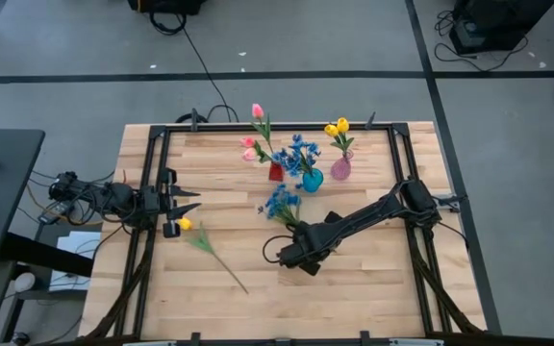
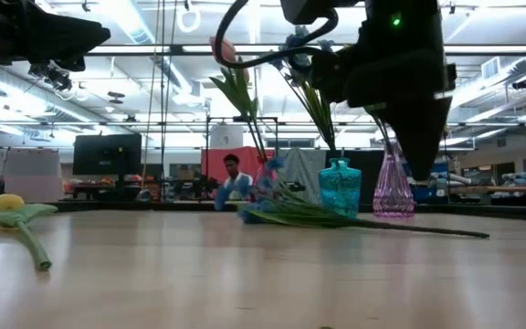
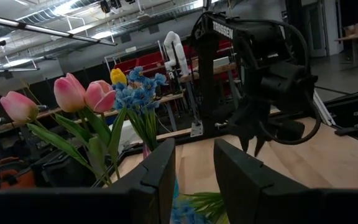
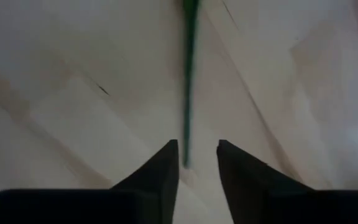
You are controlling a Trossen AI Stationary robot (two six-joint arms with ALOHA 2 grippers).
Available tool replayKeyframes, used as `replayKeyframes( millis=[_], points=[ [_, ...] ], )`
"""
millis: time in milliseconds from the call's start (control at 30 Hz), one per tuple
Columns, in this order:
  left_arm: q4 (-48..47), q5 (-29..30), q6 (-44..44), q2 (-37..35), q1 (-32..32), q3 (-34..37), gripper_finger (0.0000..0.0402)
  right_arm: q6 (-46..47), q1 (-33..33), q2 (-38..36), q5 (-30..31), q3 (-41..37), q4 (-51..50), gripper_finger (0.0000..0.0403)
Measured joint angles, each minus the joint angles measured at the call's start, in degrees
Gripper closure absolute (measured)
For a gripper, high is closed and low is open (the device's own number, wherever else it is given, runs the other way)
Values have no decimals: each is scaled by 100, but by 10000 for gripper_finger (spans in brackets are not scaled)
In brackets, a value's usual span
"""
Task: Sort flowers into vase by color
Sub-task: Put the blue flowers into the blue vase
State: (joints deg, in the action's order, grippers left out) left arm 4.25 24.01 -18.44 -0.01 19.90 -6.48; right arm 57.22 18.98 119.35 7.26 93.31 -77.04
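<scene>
Three vases stand at the table's far middle: a red vase (image 1: 275,173) with pink tulips (image 1: 255,130), a blue vase (image 1: 312,181) with blue blossoms, and a pink glass vase (image 1: 340,170) with yellow tulips (image 1: 338,127). A blue spray (image 1: 282,202) lies flat on the wood. Its thin green stem (image 4: 189,74) ends between the fingers of my right gripper (image 4: 197,146), which points down, open, above the stem's end (image 2: 464,234). A yellow tulip (image 1: 186,224) lies on the table just in front of my left gripper (image 1: 188,204), which waits open at the left edge.
Black frame rails (image 1: 152,183) run along the table's left, right and far sides. Bare wood (image 1: 354,288) lies toward the near edge. The yellow tulip's stem (image 1: 224,269) slants toward the near side. A person (image 2: 233,178) sits far off in the room behind.
</scene>
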Motion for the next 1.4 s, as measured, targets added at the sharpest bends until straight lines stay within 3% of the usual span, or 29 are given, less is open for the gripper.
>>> replayKeyframes(
  millis=[200,600,933,1033,1167,1400],
  points=[
    [9,-2,56,0,0,0,286,-96,-283,0,123,-482,1068,251],
    [11,-2,61,0,0,0,286,-1038,-1041,0,-266,-834,1895,286],
    [10,-2,57,0,0,0,286,-1091,-1145,-34,-679,-1117,2370,369],
    [9,-2,59,0,0,0,286,-968,-1122,-39,-709,-1140,2359,391],
    [9,-2,61,0,0,0,286,-760,-974,-152,-862,-1171,2106,387],
    [-13,-2,64,0,0,0,286,119,-520,-930,-1120,-1230,1330,391]
  ],
)
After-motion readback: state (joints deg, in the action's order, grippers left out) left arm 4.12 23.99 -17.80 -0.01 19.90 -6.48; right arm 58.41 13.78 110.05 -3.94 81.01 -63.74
